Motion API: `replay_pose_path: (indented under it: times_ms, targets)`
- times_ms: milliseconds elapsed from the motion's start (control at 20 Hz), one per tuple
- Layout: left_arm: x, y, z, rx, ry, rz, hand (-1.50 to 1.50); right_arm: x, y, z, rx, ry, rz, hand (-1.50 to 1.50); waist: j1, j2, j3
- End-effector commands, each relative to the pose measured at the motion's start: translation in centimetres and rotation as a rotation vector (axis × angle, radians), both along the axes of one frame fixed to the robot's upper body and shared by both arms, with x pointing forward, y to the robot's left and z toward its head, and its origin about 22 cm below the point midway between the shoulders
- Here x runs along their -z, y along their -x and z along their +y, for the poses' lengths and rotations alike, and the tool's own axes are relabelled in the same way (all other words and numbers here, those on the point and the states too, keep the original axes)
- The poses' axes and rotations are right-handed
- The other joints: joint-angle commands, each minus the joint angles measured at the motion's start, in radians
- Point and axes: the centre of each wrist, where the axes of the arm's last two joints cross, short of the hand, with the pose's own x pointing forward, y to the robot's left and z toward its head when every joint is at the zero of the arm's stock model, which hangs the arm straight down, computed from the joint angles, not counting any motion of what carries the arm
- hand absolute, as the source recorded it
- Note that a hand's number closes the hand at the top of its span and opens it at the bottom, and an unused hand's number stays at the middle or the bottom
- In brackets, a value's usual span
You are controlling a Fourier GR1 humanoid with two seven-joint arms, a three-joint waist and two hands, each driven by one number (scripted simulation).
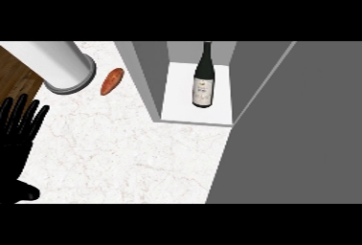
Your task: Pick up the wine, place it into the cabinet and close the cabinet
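A dark wine bottle point(203, 79) with a pale label stands upright on the white shelf point(180, 103) inside the grey cabinet. The cabinet's door point(297, 139) is swung open, a large grey panel filling the right side of the view. No hand touches the bottle. My left hand point(17, 139) rests at the left edge, fingers straight and pointing up, holding nothing. My right hand does not show anywhere.
A white cylinder on a grey base point(62, 64) stands at the back left. An orange sweet potato point(112, 81) lies beside it on the marble counter point(127, 153). The cabinet's left wall point(145, 76) rises between them and the shelf.
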Motion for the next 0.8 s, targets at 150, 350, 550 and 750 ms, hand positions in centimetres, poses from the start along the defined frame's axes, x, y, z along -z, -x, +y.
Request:
replay_pose_path:
  times_ms: [150,350,550,750]
  targets:
    - [0.3,-0.6,0.3,0.022,-0.002,0.019,-1.5,-1.9,-1.5,5.1,-0.152,-0.134,0.093,1.5,0.006,0.002,-0.001]
    - [-0.2,-0.4,2.5,0.006,-0.003,0.044,-1.5,-3.5,-4.1,9.6,-0.146,-0.162,0.101,1.5,-0.006,-0.003,0.0]
    - [0.4,0.5,2.0,0.001,0.018,0.041,-1.5,-6.0,-7.6,15.0,-0.122,-0.152,0.123,1.5,-0.009,-0.006,0.004]
    - [-0.7,0.3,3.6,-0.027,0.009,0.027,-1.5,-7.2,-11.8,17.7,-0.063,-0.154,0.14,1.5,-0.02,-0.004,0.007]
